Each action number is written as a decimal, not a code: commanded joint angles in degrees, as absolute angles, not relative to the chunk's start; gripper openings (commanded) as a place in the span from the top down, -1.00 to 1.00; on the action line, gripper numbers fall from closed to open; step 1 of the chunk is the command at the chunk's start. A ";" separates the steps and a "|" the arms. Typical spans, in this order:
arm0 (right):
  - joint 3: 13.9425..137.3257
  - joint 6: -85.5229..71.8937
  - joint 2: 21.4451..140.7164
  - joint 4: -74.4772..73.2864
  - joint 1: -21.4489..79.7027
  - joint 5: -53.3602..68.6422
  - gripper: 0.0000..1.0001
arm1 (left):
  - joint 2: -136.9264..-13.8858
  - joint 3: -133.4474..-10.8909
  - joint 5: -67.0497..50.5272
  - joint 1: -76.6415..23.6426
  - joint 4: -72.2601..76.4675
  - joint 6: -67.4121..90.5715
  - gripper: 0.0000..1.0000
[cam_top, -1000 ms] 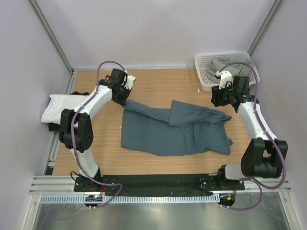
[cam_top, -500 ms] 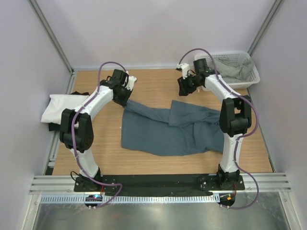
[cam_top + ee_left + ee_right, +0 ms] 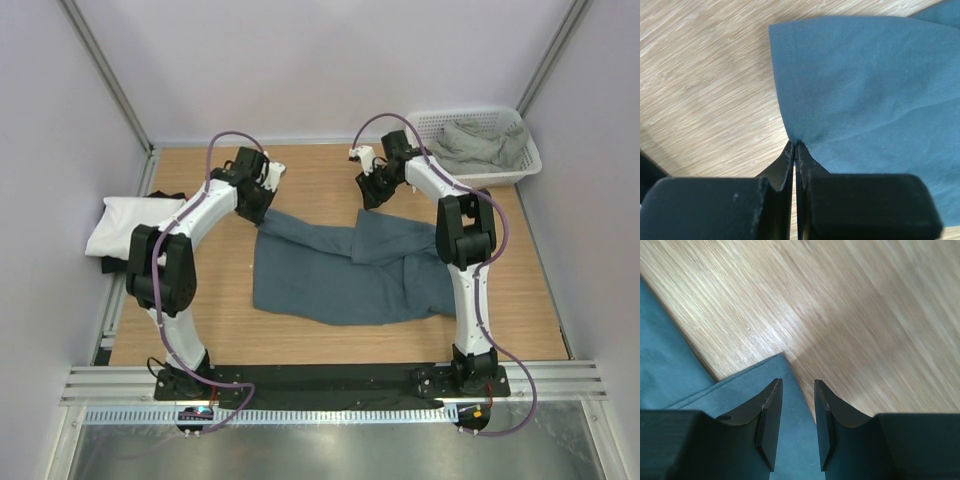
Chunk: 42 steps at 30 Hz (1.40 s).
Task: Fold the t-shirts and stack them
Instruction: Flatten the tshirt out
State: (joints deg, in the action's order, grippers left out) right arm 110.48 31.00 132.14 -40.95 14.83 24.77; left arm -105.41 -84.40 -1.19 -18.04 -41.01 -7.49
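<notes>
A slate-blue t-shirt (image 3: pixel 340 270) lies crumpled and partly folded over itself in the middle of the wooden table. My left gripper (image 3: pixel 257 208) is at its far left corner, shut on the hem (image 3: pixel 796 142); the cloth (image 3: pixel 865 90) fans out from the fingertips. My right gripper (image 3: pixel 371 194) hovers at the shirt's far middle corner. Its jaws (image 3: pixel 796 384) stand apart, straddling the corner of blue cloth (image 3: pixel 782 365), nothing pinched. A white t-shirt (image 3: pixel 125 222) lies folded at the left edge on a black one (image 3: pixel 107 265). A grey-green t-shirt (image 3: pixel 472 140) fills the basket.
The white mesh basket (image 3: pixel 495 178) stands at the far right corner. Bare wood (image 3: pixel 320 175) runs between the two grippers and along the near edge of the table. Walls with metal posts close in the sides and back.
My right arm has swung left from beside the basket to the blue shirt's far corner, and its jaws have narrowed. The left gripper has stayed shut on the hem.
</notes>
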 commanded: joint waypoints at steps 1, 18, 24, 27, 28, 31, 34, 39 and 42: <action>113.73 32.43 132.45 -42.36 15.29 24.17 0.24 | -106.43 -85.52 -0.79 -18.11 -40.87 -7.03 1.00; 113.73 32.52 134.56 -42.45 16.96 24.87 0.24 | -107.93 -86.40 -0.70 -18.19 -41.04 -6.86 1.00; 113.99 32.25 136.32 -41.49 17.14 24.43 0.27 | -107.84 -86.13 -0.53 -18.11 -41.04 -6.94 1.00; 114.26 32.43 136.85 -41.22 17.49 23.91 0.60 | -107.93 -86.31 -0.53 -18.11 -41.13 -7.12 1.00; 114.26 32.34 136.85 -41.05 17.66 23.65 0.83 | -107.93 -86.31 -0.61 -18.11 -41.13 -7.21 1.00; 114.26 32.43 135.88 -40.87 17.67 23.12 0.97 | -107.93 -86.48 -0.53 -18.19 -41.13 -7.29 1.00; 113.64 32.34 133.34 -41.13 17.40 22.06 0.98 | -107.67 -86.66 -0.53 -18.11 -41.22 -7.29 1.00; 111.98 31.73 127.98 -41.75 16.35 21.80 0.98 | -107.75 -87.54 -0.53 -18.02 -41.22 -7.21 1.00; 111.88 30.94 122.80 -41.57 16.17 20.83 0.98 | -107.49 -89.12 1.21 -17.84 -41.66 -8.17 1.00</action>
